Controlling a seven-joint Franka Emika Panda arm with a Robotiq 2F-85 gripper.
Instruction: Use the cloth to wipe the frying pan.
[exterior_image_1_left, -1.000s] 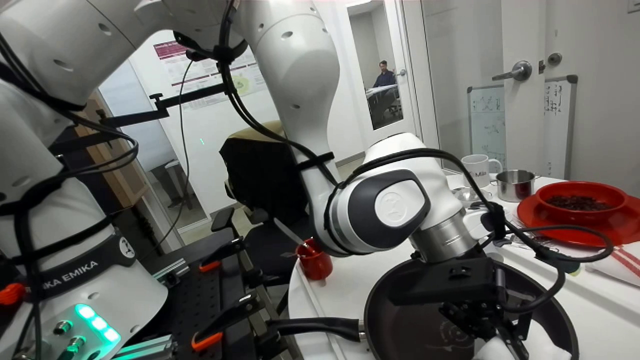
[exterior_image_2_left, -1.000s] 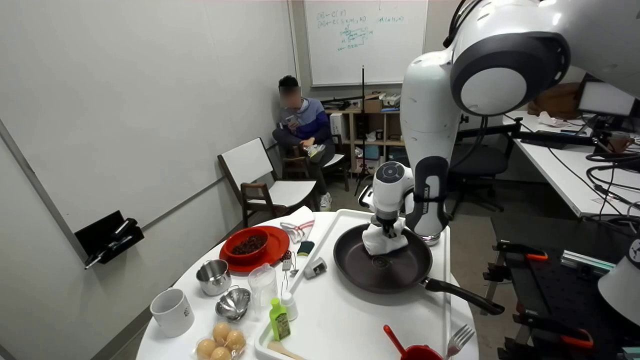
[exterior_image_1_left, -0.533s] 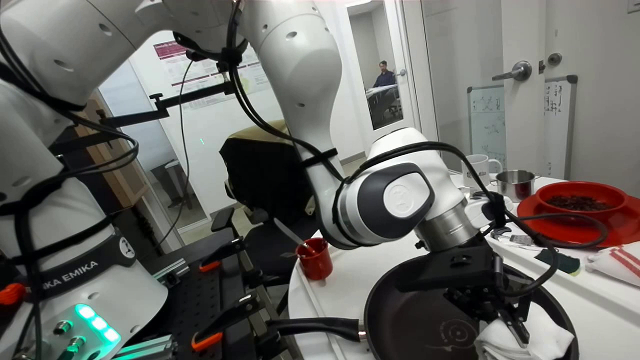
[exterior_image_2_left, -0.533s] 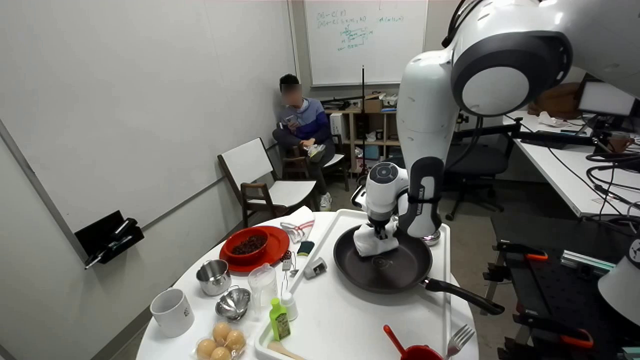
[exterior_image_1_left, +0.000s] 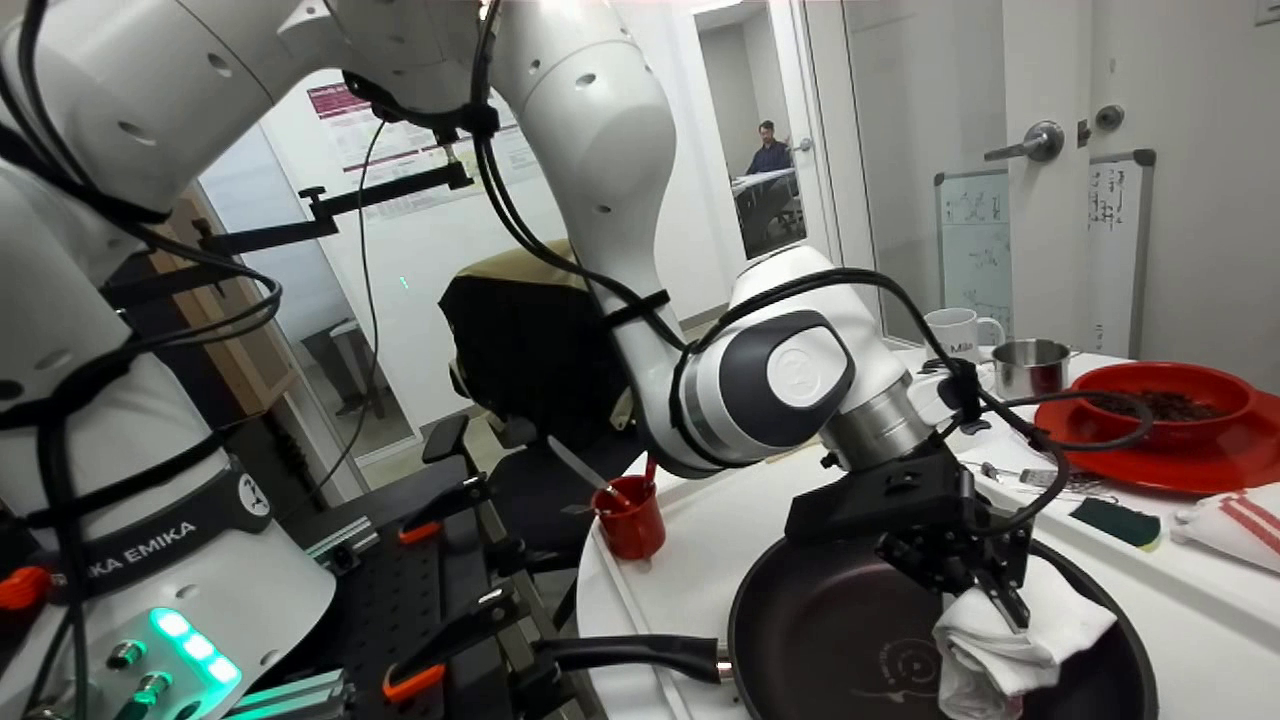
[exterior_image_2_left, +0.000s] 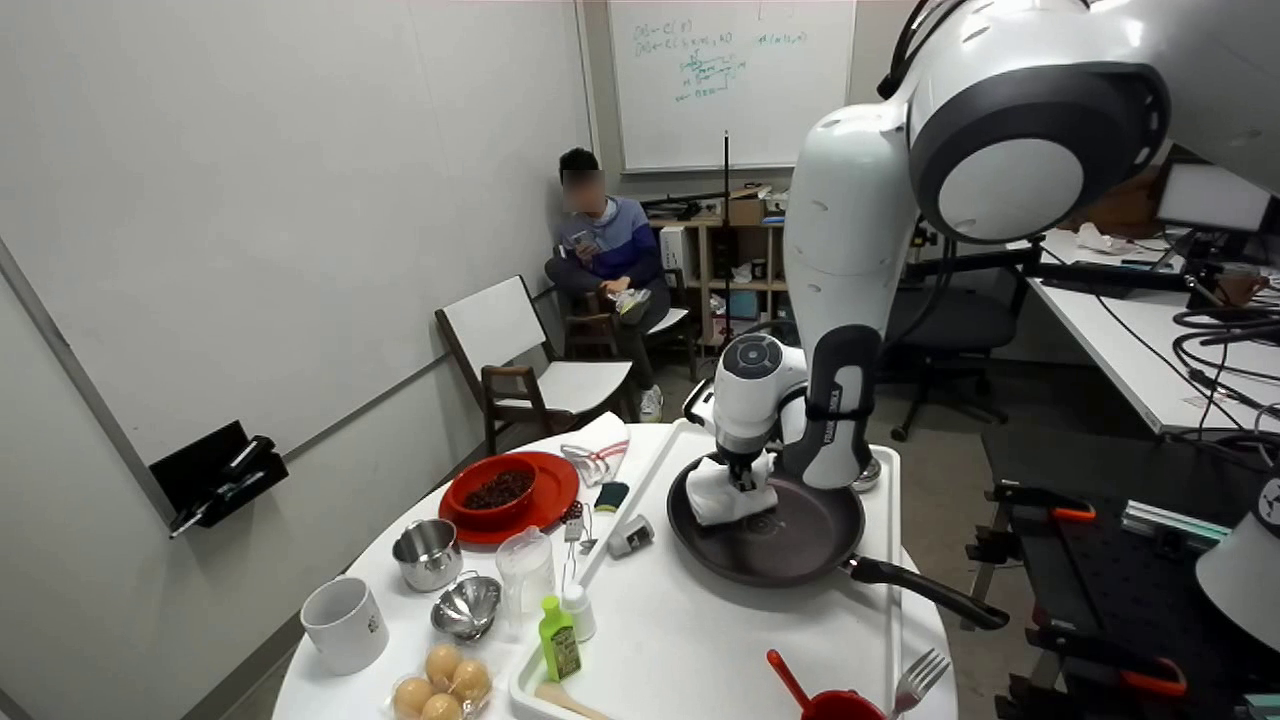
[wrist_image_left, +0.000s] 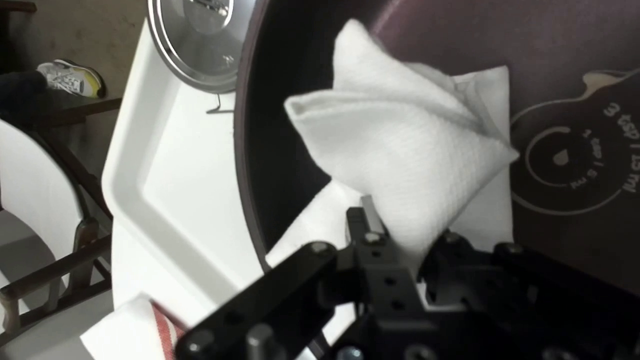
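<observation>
The white cloth (exterior_image_1_left: 985, 655) is bunched inside the dark frying pan (exterior_image_1_left: 830, 640). The cloth (exterior_image_2_left: 722, 500) and pan (exterior_image_2_left: 780, 560) also show in an exterior view, with the cloth near the pan's rim on the side away from the handle (exterior_image_2_left: 925, 592). My gripper (exterior_image_1_left: 1005, 612) points down over the pan and is shut on the cloth; it also shows here (exterior_image_2_left: 742, 482). In the wrist view, the cloth (wrist_image_left: 415, 145) fans out from between the fingers (wrist_image_left: 400, 237) over the pan (wrist_image_left: 575, 30). Whether it presses on the pan floor I cannot tell.
The pan stands on a white tray (exterior_image_2_left: 680, 640). A metal lid (wrist_image_left: 202, 45) lies beside the pan. A grey shaker (exterior_image_2_left: 632, 538), green sponge (exterior_image_2_left: 611, 496), red-striped towel (exterior_image_2_left: 600, 450) and red plate with a bowl (exterior_image_2_left: 560, 490) are nearby. A red cup (exterior_image_1_left: 632, 525) stands near the table edge.
My gripper has moved with the cloth across the pan, toward the rim on the shaker side. The grip stays closed on the cloth. The pan has not moved.
</observation>
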